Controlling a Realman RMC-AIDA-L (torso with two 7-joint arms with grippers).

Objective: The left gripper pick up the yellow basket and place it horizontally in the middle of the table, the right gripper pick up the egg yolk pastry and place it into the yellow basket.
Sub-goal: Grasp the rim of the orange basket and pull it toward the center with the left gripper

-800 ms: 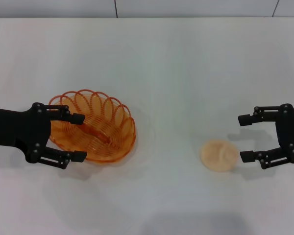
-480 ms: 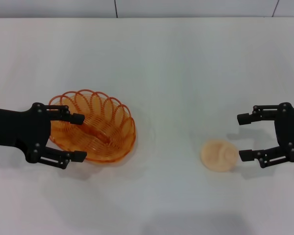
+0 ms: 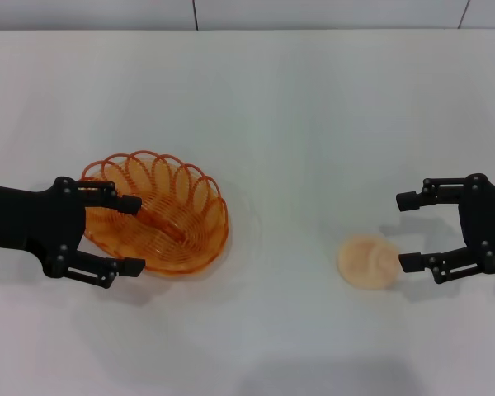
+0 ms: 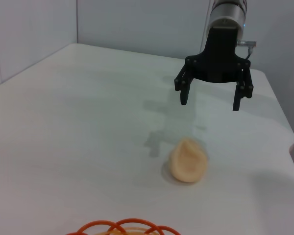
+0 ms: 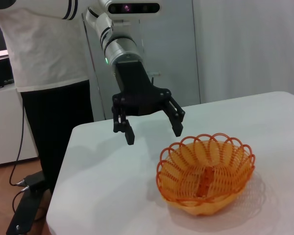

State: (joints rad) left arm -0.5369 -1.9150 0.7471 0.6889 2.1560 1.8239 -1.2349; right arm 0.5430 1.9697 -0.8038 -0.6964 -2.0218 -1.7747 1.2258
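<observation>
The yellow basket point(image 3: 161, 213) sits upright on the white table point(image 3: 297, 124) at the left. My left gripper point(image 3: 134, 235) is open at the basket's left end, one finger over the rim and the other beside its near side. The egg yolk pastry point(image 3: 368, 261) lies on the table at the right. My right gripper point(image 3: 404, 231) is open just right of the pastry, its near fingertip close to the pastry's edge. The left wrist view shows the pastry point(image 4: 188, 160), the right gripper point(image 4: 209, 104) and a bit of basket rim point(image 4: 125, 228). The right wrist view shows the basket point(image 5: 206, 174) and the left gripper point(image 5: 154, 135).
The table's far edge meets a tiled wall point(image 3: 313, 12). My own body in a white top point(image 5: 39, 44) stands at the table's near side, with cables on the floor point(image 5: 24, 191) there.
My right gripper has crept slightly left toward the pastry. My left gripper has shifted slightly at the basket's left end. Basket and pastry have not moved.
</observation>
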